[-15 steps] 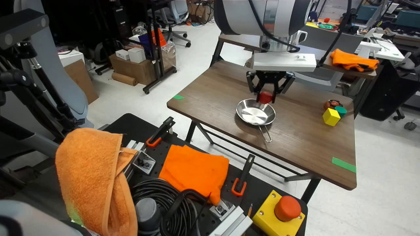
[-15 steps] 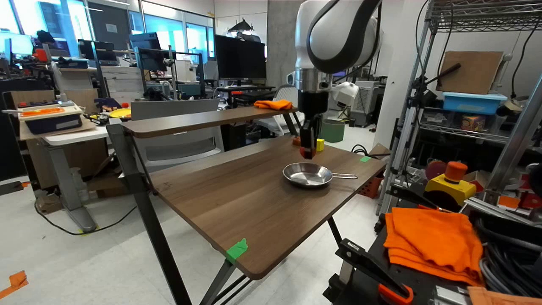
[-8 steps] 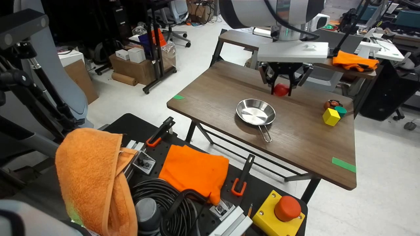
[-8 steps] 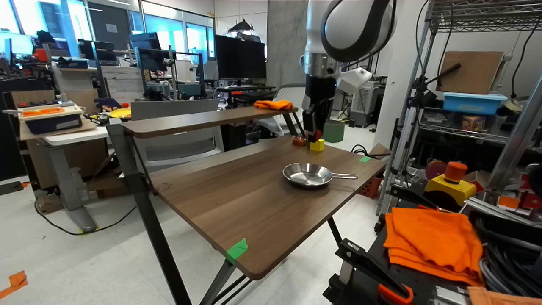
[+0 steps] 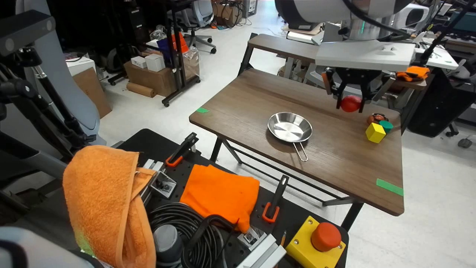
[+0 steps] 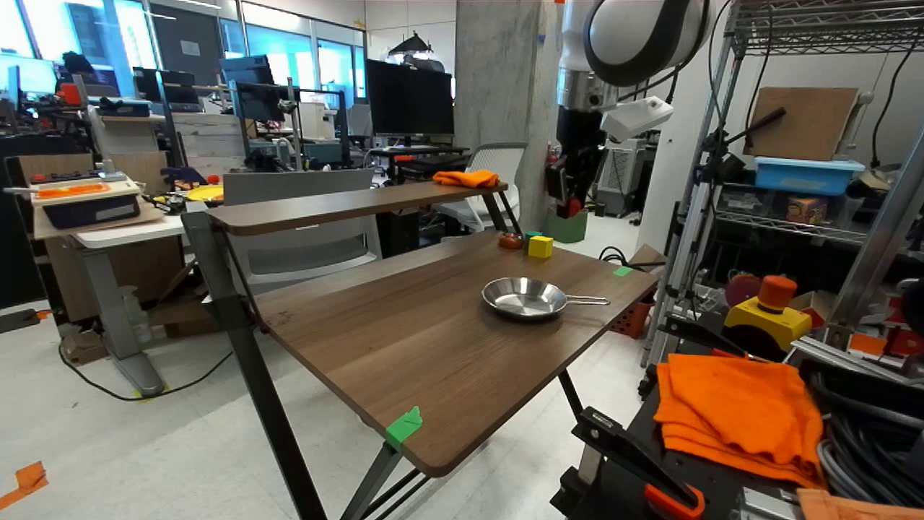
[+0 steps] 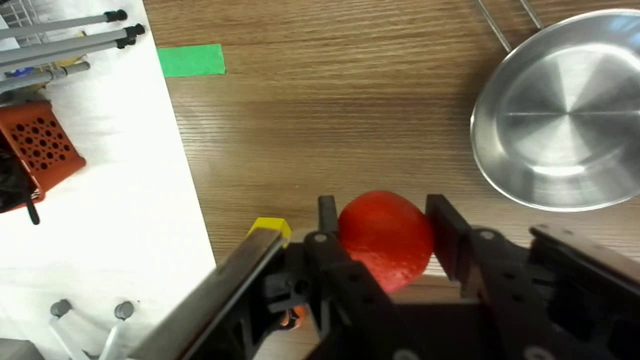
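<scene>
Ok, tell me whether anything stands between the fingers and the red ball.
Nothing visible does: in the wrist view, the fingers hold the red ball directly, one on each side. The pan and yellow block sit on the table, outside that grip.

Glossy, mostly smooth round red object [image 7: 382, 235], matt black fingers [image 7: 447, 235], shiny metal pan [image 7: 565, 115] with a metal wire handle [image 7: 493, 25], wood-grained table [image 6: 390, 347] with a faint sheen, matt green tape [image 7: 192, 61], smooth yellow block [image 5: 375, 133], rough terry-cloth towel [image 5: 100, 201], soft-looking orange cloth [image 5: 223, 193]
</scene>
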`<action>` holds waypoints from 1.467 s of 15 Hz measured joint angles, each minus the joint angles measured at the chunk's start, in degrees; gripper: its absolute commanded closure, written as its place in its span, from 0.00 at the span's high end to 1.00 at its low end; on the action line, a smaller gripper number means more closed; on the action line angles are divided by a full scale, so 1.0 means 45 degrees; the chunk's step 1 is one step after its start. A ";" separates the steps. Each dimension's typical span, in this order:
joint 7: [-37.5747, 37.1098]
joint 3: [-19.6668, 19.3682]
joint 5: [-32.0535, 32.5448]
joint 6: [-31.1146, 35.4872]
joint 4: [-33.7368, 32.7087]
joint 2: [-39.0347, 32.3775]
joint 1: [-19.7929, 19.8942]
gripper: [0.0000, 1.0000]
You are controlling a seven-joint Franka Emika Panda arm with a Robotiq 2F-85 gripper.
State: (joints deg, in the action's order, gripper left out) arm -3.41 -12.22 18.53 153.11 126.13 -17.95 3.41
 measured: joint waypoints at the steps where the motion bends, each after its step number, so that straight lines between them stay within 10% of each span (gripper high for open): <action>1: -0.0057 -0.0020 -0.0032 0.0000 0.0032 0.0080 0.0104 0.22; 22: -0.1315 -0.0811 -0.1642 0.1323 -0.0189 0.0279 0.0758 0.22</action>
State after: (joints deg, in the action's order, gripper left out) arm -9.32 -15.87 11.15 159.06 125.28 -16.70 6.82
